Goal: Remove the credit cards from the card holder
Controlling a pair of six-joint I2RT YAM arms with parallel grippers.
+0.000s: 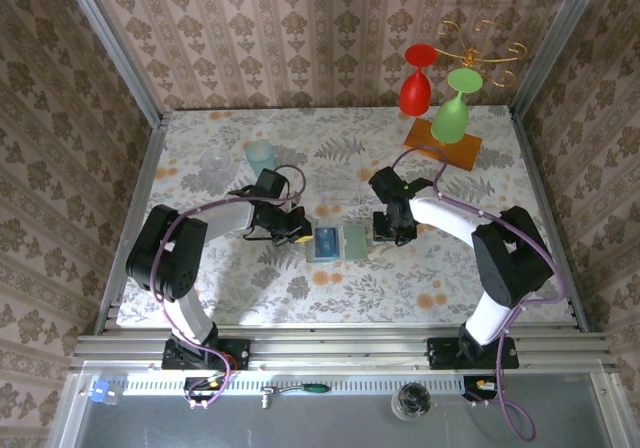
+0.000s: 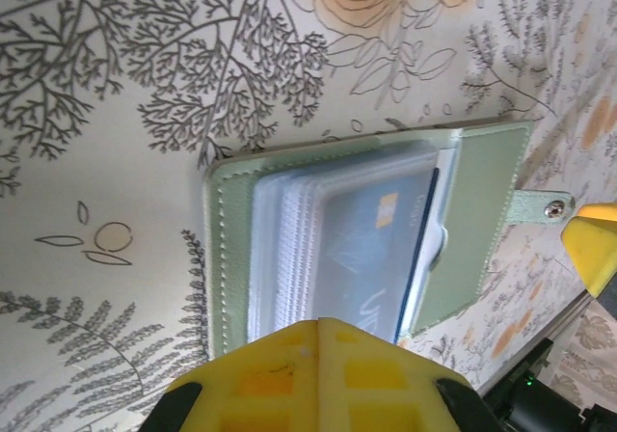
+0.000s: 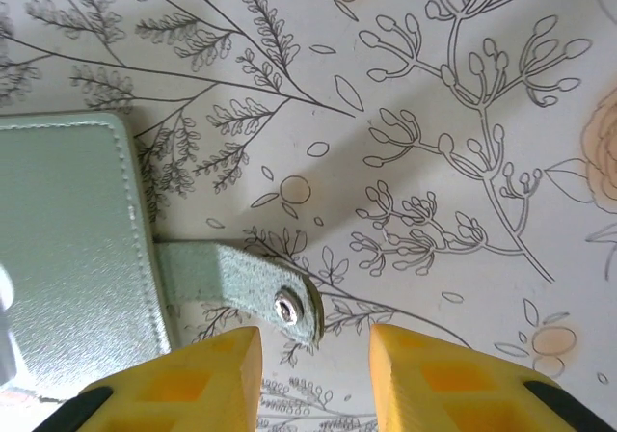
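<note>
**Card holder lies open between the two grippers, long axis across the table**

In the top view the grey-green card holder (image 1: 341,241) lies opened flat near the middle of the flowered table (image 1: 250,278). Its two panels sit side by side, so its long axis runs left to right and the fold runs from near to far. The left panel shows blue and the right panel is plain green.

A closure strap (image 3: 231,285) sticks out of the right panel's outer edge and points right, ending in a metal snap (image 3: 286,306). The right gripper (image 3: 313,369) is just beside that end with its yellow fingers (image 3: 193,379) apart. The strap tip lies at the mouth of the gap, and neither finger visibly touches it.

The left gripper (image 2: 318,364) is at the opposite, left edge of the holder. Its two yellow tips are pressed together at the border of the stack of clear sleeves (image 2: 289,249). Whether they pinch a sleeve edge is hidden by the fingers themselves.

A blue card (image 2: 381,244) sits inside the sleeves with its long side along the panel. The plastic glare blurs its print, and only a small orange patch can be made out. The layered sleeves make it impossible to tell whether any cards lie behind it. The right wrist view cuts off most of the holder, leaving a corner of the right panel and the strap.
</note>
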